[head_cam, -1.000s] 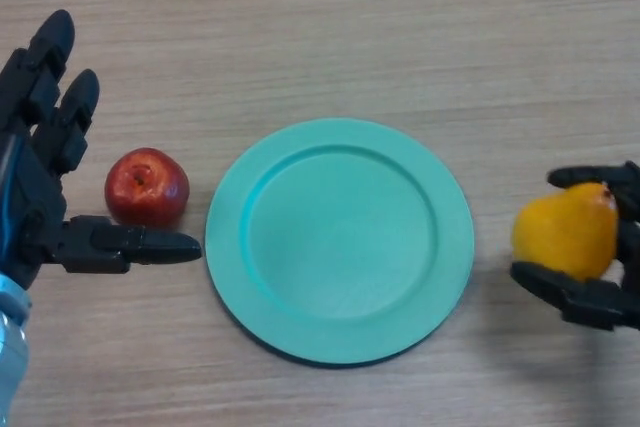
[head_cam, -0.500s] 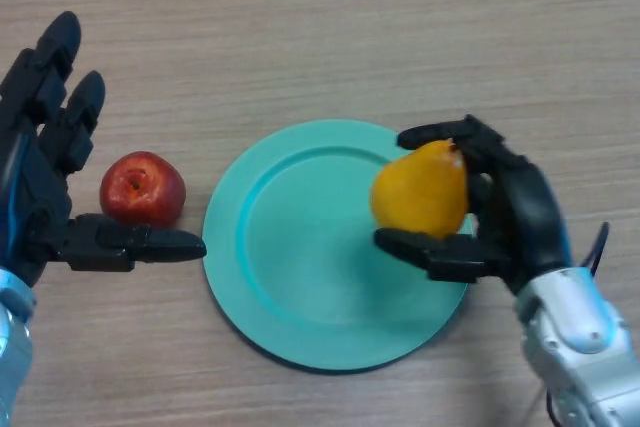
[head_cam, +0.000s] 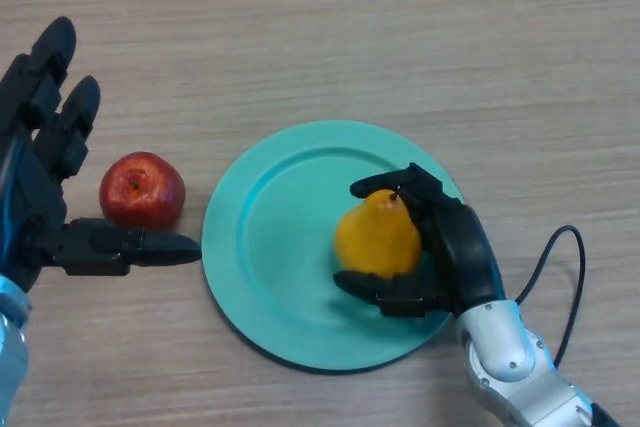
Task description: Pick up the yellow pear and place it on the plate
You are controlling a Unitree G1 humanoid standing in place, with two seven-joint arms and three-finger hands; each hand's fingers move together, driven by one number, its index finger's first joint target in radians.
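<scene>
Right robot hand (head_cam: 455, 252) clamped around yellow pear (head_cam: 376, 238) over teal plate (head_cam: 270, 247); left robot hand (head_cam: 40, 197) spread open.

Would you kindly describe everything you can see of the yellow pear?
The pear is yellow-orange with a smooth, matte skin, a broad rounded body and a narrower top pointing away from the robot. It sits over the right part of the teal plate, whether resting on it or just above cannot be told. The right hand is curled round it, one finger over its top, the thumb under its near side. Nothing else touches it.
</scene>
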